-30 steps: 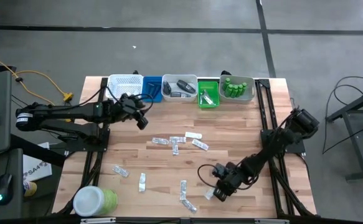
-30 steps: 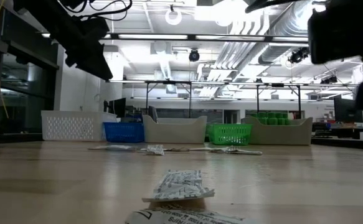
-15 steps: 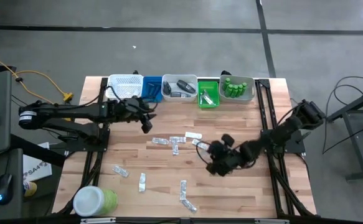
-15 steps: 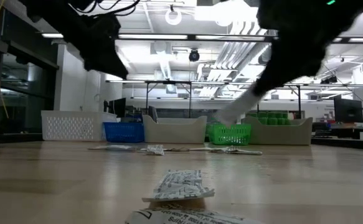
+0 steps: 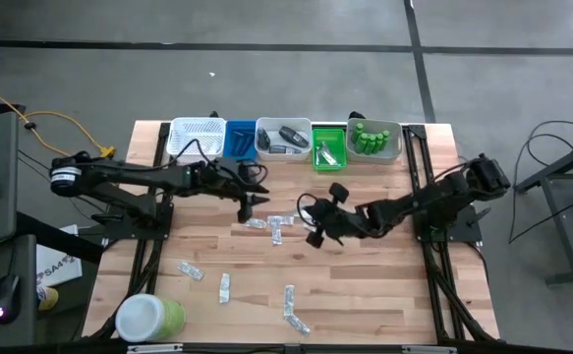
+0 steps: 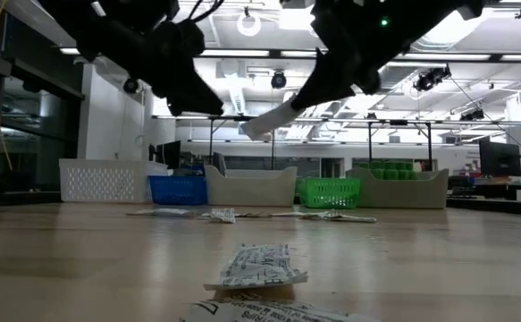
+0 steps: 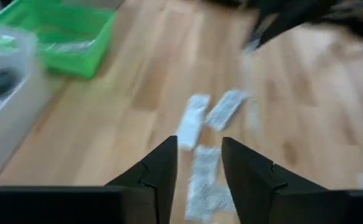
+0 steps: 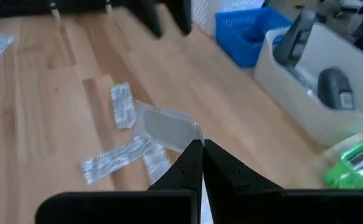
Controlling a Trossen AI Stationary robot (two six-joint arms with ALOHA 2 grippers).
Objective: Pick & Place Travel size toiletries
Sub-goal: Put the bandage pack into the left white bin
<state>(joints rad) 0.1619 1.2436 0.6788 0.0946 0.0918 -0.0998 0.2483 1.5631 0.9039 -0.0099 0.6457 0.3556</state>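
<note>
My right gripper (image 5: pixel 317 232) (image 8: pixel 201 147) hovers over the table's middle, shut on a clear flat sachet (image 8: pixel 166 127) (image 6: pixel 269 120). My left gripper (image 5: pixel 257 203) (image 7: pixel 200 148) is open above a cluster of silvery sachets (image 5: pixel 276 224) (image 7: pixel 201 177) lying flat on the wood. More sachets (image 5: pixel 224 287) lie nearer the near edge. Green bottles (image 5: pixel 372 138) stand in the rightmost tray, and dark grey oval pieces (image 5: pixel 288 136) lie in a grey tray. My right gripper pinches the clear sachet by one edge (image 8: pixel 191 139) between its two fingertips. The rest of the sachet sticks out past the fingers. It is lifted clear of the table and slants downward (image 6: pixel 258 127) from the fingers.
A row of trays lines the far edge: white basket (image 5: pixel 198 136), blue tray (image 5: pixel 239 138), grey tray (image 5: pixel 266 147), green tray (image 5: pixel 328 155), grey tray (image 5: pixel 394 147). A big green jar with a white lid (image 5: pixel 148 318) stands at the near left corner.
My right gripper has risen from near the table's near edge and travelled toward the far edge and left, carrying the sachet lifted clear. My left gripper has moved toward the table's right, from near the white basket to above the sachet cluster.
</note>
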